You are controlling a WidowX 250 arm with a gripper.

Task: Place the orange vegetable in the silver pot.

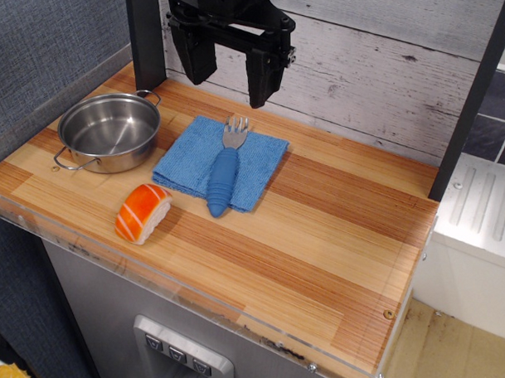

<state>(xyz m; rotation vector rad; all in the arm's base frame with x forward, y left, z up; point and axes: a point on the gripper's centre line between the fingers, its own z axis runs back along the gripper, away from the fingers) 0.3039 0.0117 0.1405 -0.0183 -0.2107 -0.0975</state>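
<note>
Shiny round silver pot [109, 132], wire loop handles, empty, near left rear corner. Glossy rounded orange vegetable [142, 212], white-striped, on bare wood by front edge. Ribbed blue-handled fork [225, 173] on folded blue cloth [187, 158]. Black gripper [227, 72] above rear edge, fingers spread, empty.

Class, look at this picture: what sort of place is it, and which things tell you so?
Probably a toy kitchen counter: a steel pot, a fork on a blue cloth, and pretend orange food.

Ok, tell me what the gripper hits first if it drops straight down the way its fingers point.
Probably the blue cloth near the fork, though depth is unclear. The gripper hangs open above them.
</note>
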